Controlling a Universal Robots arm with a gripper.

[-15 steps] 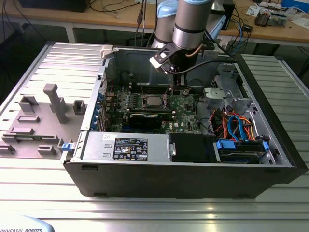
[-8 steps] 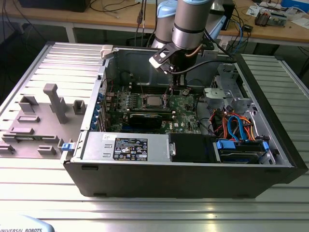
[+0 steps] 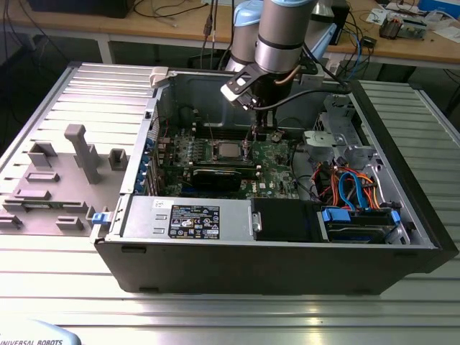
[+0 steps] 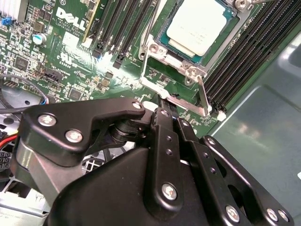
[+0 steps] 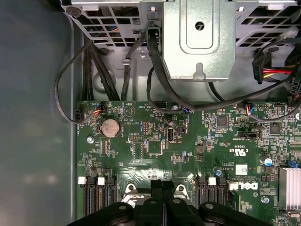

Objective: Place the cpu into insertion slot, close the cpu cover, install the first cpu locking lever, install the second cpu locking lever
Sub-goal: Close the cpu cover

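The cpu (image 4: 199, 24) lies flat in the insertion slot (image 4: 188, 55), its silver-grey top showing; in the exterior view the cpu (image 3: 228, 149) sits mid-board. The silver cpu cover (image 4: 146, 63) is open, raised at the socket's edge. A thin silver locking lever (image 4: 203, 94) runs along the socket's side beside the memory slots. My gripper (image 4: 165, 104) is shut, its black fingertips (image 4: 162, 113) pressed together and just off the socket's edge, by the lever's bent end. The shut gripper (image 5: 162, 183) also appears in the first wrist view, and the gripper (image 3: 253, 135) hangs over the board beside the socket.
The open computer case (image 3: 144, 237) lies on a ribbed metal table. Long black memory slots (image 4: 244, 52) flank the socket. A graphics card (image 3: 219, 176), a power supply (image 3: 187, 215), a metal drive cage (image 5: 197, 37) with black cables (image 5: 155, 56), and a coin cell (image 5: 111, 127) surround the work area.
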